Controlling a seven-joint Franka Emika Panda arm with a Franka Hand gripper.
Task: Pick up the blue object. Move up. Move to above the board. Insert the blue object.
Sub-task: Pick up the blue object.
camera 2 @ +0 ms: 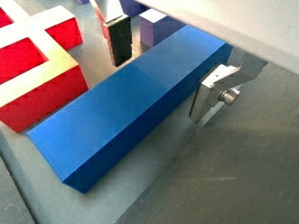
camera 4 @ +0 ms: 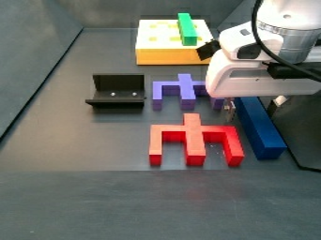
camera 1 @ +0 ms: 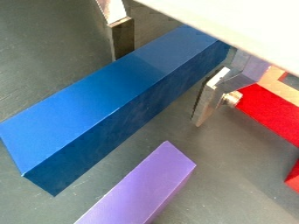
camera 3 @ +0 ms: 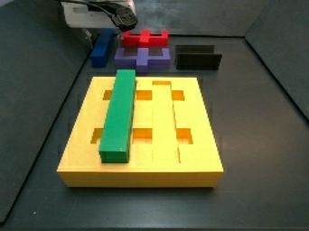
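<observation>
The blue object (camera 1: pixel 111 109) is a long dark blue bar lying flat on the grey floor; it also shows in the other wrist view (camera 2: pixel 128 114) and in both side views (camera 3: pixel 103 50) (camera 4: pixel 260 128). My gripper (camera 1: pixel 163 70) is low over it and open, one finger (camera 1: pixel 121 35) on each side of the bar with a gap showing; it straddles the bar in the other wrist view too (camera 2: pixel 163 72). In the side views the gripper (camera 3: pixel 108 20) (camera 4: pixel 245 98) stands over the bar's middle. The yellow board (camera 3: pixel 145 171) (camera 4: pixel 157 44) lies apart from it.
A green bar (camera 3: pixel 121 113) (camera 4: pixel 189 26) sits in a board groove. A purple notched block (camera 1: pixel 146 188) (camera 3: pixel 147 59) (camera 4: pixel 182 89) and a red block (camera 2: pixel 35 61) (camera 3: pixel 147 40) (camera 4: pixel 194 142) lie close beside the blue bar. The dark fixture (camera 3: pixel 200 57) (camera 4: pixel 116 91) stands nearby.
</observation>
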